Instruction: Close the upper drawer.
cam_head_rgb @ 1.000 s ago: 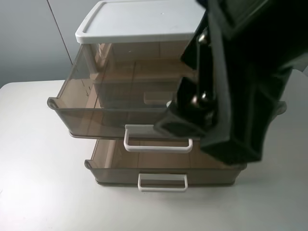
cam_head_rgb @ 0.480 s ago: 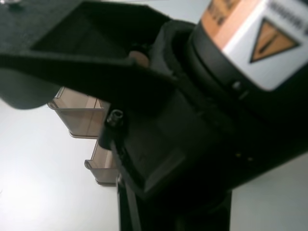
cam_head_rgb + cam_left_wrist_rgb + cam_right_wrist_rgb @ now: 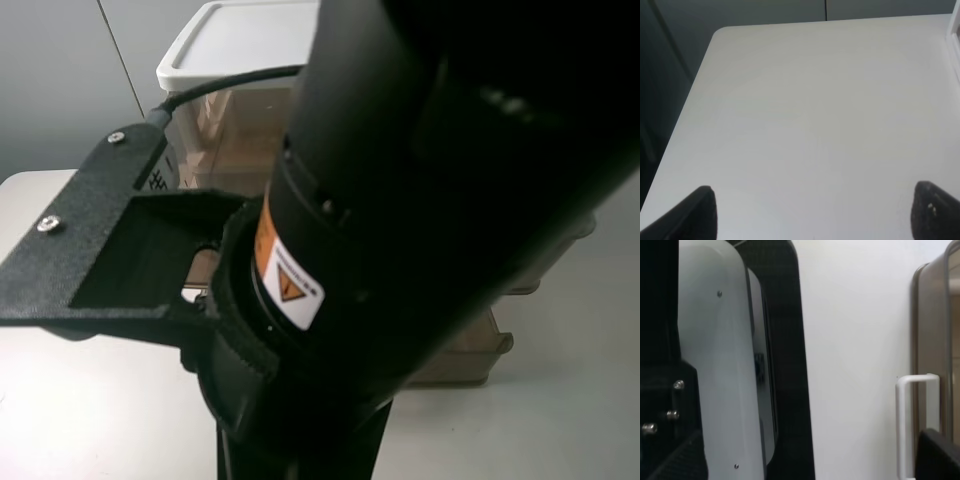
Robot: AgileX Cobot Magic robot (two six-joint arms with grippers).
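white table [image 3: 80,410], rounded corner at left; brown translucent drawer unit [image 3: 235,45] with white lid stands on it, upper centre, mostly hidden.

Left wrist cam: mostly white worktop [image 3: 815,100], matte, soft glare. One rounded corner in shot at the far end, dark grey wall [image 3: 765,10] behind it w/ a vertical seam. left gripper [image 3: 815,217]: jaws spread wide, only two black tips [image 3: 697,215] visible at the frame edges, worktop showing btwn them. They don't touch it. Thin white edge [image 3: 956,35] at one side, can't ID.
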